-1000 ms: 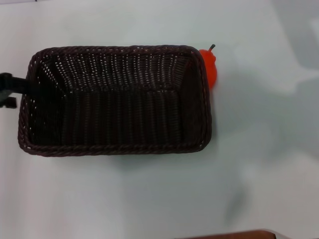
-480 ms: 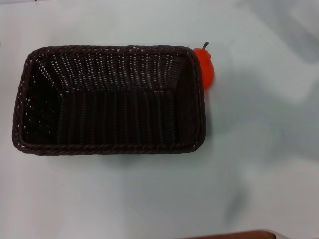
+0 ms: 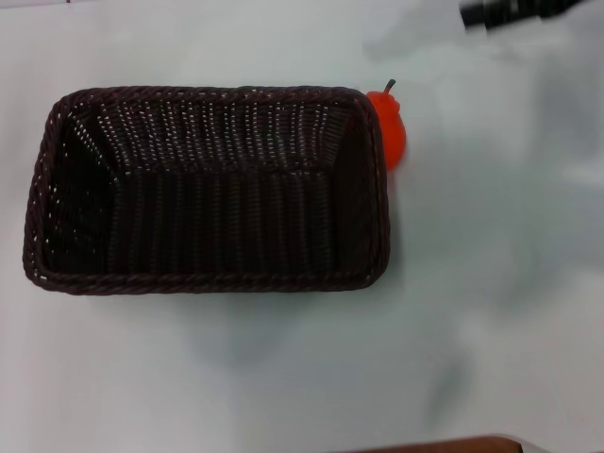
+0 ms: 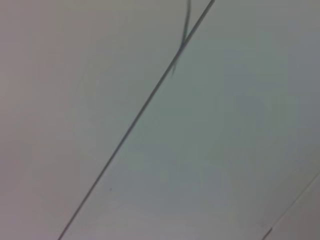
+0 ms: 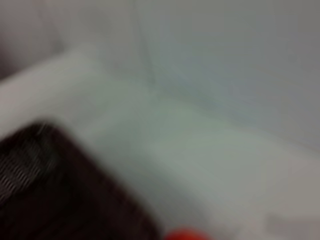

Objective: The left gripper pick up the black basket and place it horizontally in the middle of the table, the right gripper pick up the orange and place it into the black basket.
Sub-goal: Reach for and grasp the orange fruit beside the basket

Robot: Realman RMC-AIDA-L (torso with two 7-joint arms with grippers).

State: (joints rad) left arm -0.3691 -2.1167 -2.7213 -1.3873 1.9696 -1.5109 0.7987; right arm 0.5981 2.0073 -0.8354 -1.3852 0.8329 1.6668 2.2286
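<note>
On the white table (image 3: 491, 283), black basket (image 3: 208, 189) touches orange (image 3: 393, 132); right end effector (image 3: 510, 11) state unclear.

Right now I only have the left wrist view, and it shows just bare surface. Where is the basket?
Observer: In the head view the basket lies lengthwise across the table, with nothing in it.
Operator: And the orange?
Observer: The orange sits outside, against the basket's right end by the far corner.
Operator: Is the right gripper near it?
Observer: The right gripper shows only at the head view's top edge, farther back and right of the orange. The left gripper is out of sight.
</note>
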